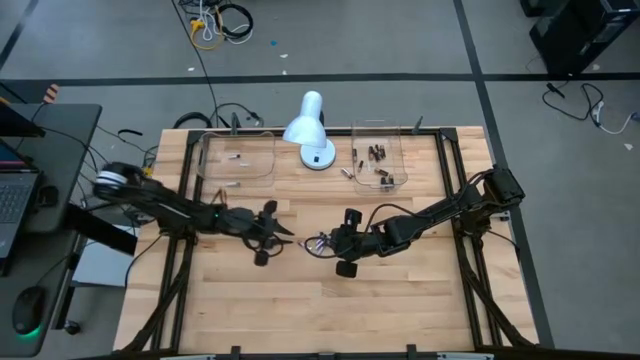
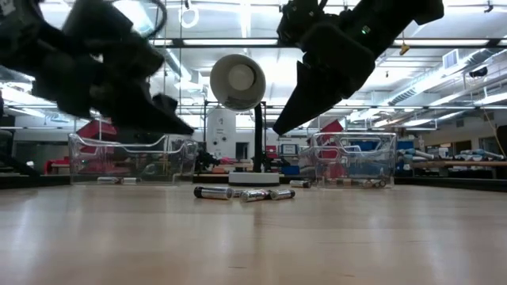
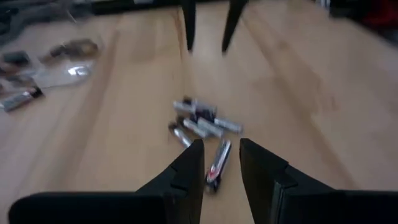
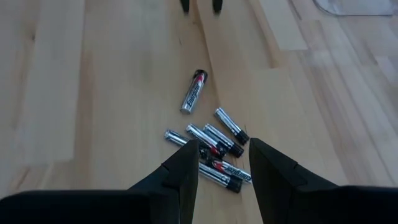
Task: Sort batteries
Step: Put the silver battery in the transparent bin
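A small heap of silvery batteries point(image 4: 214, 146) lies on the wooden table between the two arms, also seen in the high view point(image 1: 317, 243) and the low view point(image 2: 245, 192). One more battery point(image 4: 194, 91) lies apart from the heap, toward the left gripper; it shows between that gripper's fingers in the left wrist view point(image 3: 217, 163). My left gripper point(image 1: 288, 232) point(image 3: 221, 144) is open and is moving fast, to the left of that single battery. My right gripper point(image 1: 328, 244) point(image 4: 224, 147) is open and hovers over the heap. In the low view both grippers' fingertips stand well above the table.
Two clear trays stand at the far edge: the left tray point(image 1: 238, 156) holds a couple of silvery batteries, the right tray point(image 1: 378, 158) several dark ones. A white desk lamp point(image 1: 310, 130) stands between them. One battery point(image 1: 347, 172) lies just outside the right tray. Bare wood lies toward the near edge.
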